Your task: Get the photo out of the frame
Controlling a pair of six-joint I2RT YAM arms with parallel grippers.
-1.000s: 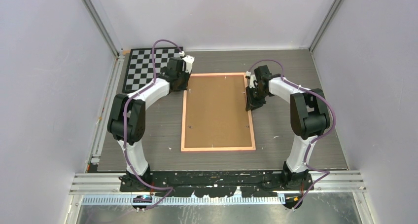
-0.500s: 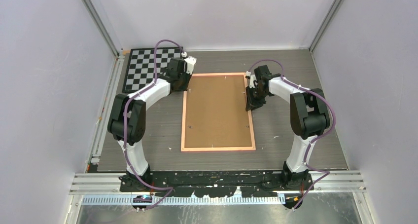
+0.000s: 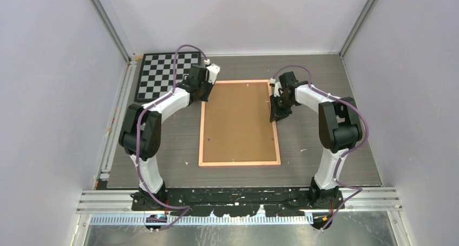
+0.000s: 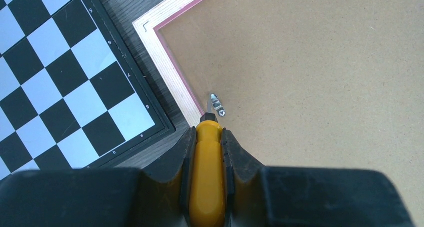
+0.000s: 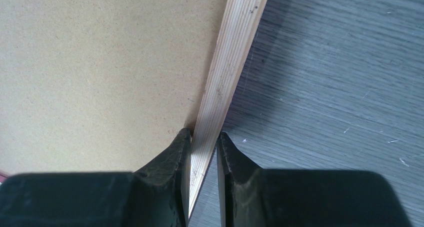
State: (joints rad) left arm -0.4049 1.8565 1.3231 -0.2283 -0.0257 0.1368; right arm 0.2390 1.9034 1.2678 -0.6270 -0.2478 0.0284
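Frame (image 3: 239,124) rail sits clamped in right claw (image 5: 203,135); left claw (image 4: 207,133) grips yellow tool (image 4: 207,177) at clip (image 4: 216,105).

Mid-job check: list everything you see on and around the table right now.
frame: one, pink border, brown back up, flat at table centre.
metal clip: one seen close, silver, on the back near the frame's far-left corner.
chessboard: one, black-and-white, far-left table corner.
yellow-handled tool: one, tip at the clip.
table: one, dark grey.
photo: not visible.
left gripper: black, shut on the yellow-handled tool.
right gripper: black, shut on the frame's right edge.
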